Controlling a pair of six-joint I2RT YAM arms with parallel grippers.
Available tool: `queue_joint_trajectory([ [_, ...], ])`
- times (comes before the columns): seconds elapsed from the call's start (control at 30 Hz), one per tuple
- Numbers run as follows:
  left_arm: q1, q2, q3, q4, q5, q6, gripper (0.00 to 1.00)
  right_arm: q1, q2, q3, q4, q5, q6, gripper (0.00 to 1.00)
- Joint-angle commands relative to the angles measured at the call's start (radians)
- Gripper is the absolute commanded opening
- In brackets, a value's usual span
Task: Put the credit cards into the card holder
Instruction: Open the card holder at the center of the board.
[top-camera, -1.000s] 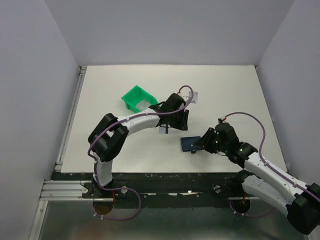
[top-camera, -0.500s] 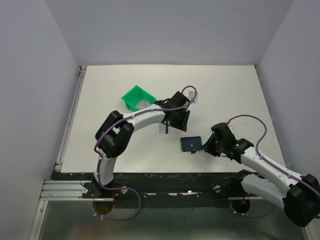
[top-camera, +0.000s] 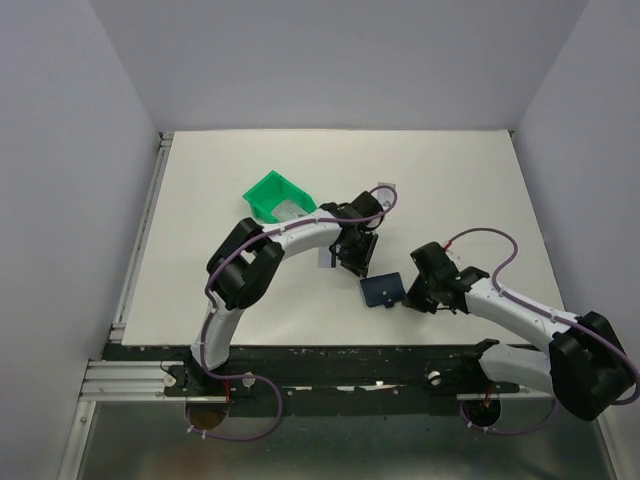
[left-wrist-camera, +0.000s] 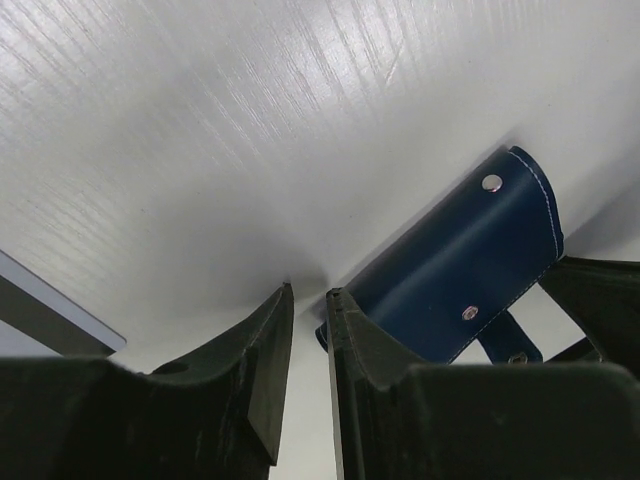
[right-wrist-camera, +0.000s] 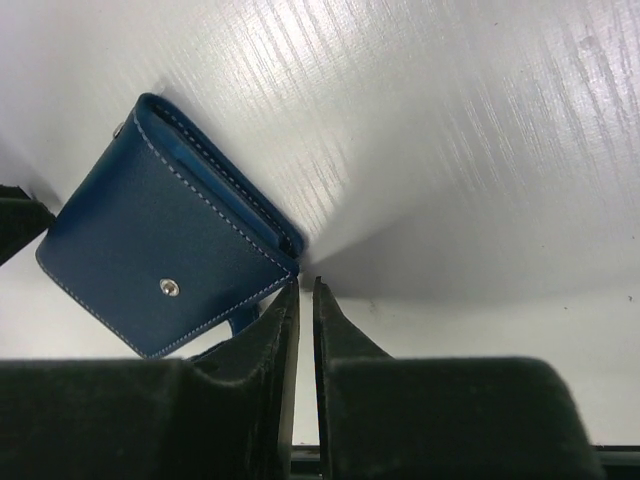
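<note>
The navy card holder (top-camera: 383, 290) lies folded on the table between my two grippers; its studs show in the left wrist view (left-wrist-camera: 455, 265) and its stitched cover in the right wrist view (right-wrist-camera: 165, 255). My left gripper (top-camera: 357, 258) (left-wrist-camera: 308, 293) hangs just left of it, jaws a narrow gap apart with nothing between. My right gripper (top-camera: 408, 296) (right-wrist-camera: 305, 284) has its tips at the holder's right corner, open only a thin slit, bare table showing through. One credit card with a black stripe (top-camera: 327, 258) lies beside the left gripper. Another pale card (top-camera: 290, 209) rests in the green bin.
The green bin (top-camera: 266, 190) stands behind the left arm. A small pale card-like piece (top-camera: 386, 190) lies farther back by the left arm's cable. Grey walls close in the table on three sides.
My left gripper has come nearer, toward the holder. My right gripper has slid in to the holder's right corner and its jaws have narrowed. The holder has turned slightly.
</note>
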Motion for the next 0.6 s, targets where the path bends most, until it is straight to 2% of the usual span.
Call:
queue_joint_trajectory([
  [0.0, -0.022, -0.014, -0.003, -0.051, 0.002, -0.01, 0.36, -0.006, 0.036, 0.026, 0.046, -0.01, -0.009, 0.17],
  [0.33, -0.075, -0.117, -0.141, 0.015, 0.022, -0.053, 0.35, -0.014, 0.092, 0.066, 0.166, -0.048, -0.127, 0.17],
  [0.57, -0.079, -0.143, -0.155, 0.008, -0.01, -0.053, 0.35, -0.015, 0.043, 0.068, 0.169, -0.045, -0.186, 0.18],
])
